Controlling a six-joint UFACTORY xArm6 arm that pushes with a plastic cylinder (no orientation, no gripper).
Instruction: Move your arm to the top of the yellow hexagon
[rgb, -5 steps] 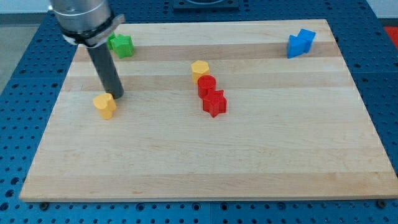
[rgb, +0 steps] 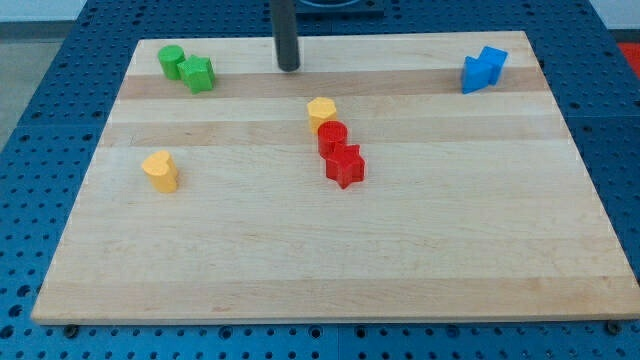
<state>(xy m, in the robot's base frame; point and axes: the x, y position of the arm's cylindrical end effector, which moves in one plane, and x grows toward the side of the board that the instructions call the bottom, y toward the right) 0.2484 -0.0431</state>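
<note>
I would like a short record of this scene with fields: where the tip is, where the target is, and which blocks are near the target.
tip: my tip near the view's top, above the yellow hexagon, with a gap
target: yellow hexagon, centre of board
neighbours: red cylinder touching it below, then red star

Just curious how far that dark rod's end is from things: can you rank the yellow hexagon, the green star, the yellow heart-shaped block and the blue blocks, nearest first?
From my tip, in the camera view:
1. Yellow hexagon, just below and to the view's right.
2. Green star, toward the view's left.
3. Yellow heart-shaped block, lower left.
4. Blue blocks, far right.
</note>
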